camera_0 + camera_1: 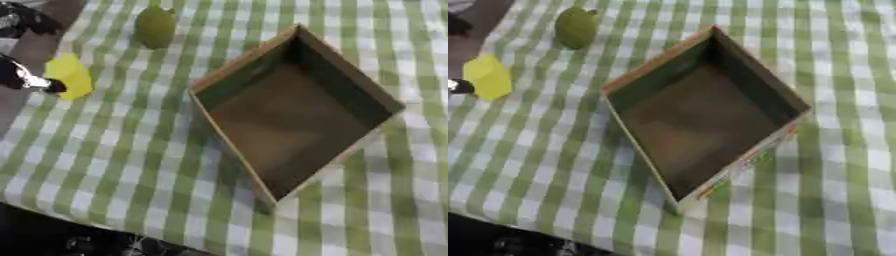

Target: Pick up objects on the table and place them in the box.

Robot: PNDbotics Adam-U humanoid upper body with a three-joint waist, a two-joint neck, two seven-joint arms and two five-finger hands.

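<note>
An open cardboard box [367,90] lies askew in the middle of the green-and-white checked cloth, and nothing shows inside it. A green pear-shaped fruit [156,26] rests on the cloth at the far left, beyond the box's left corner. Nearer, at the left edge, sits a yellow blocky object [72,75]. My left hand [22,75], black and silver, comes in from the left edge and meets the yellow object's left side; the blur hides how it stands on it. My right hand shows in neither view.
The cloth [114,160] runs to the table's near edge at the bottom left, with dark space below it. A brown surface [35,47] lies past the cloth's left border. Another black part of my left arm [22,20] shows in the top left corner.
</note>
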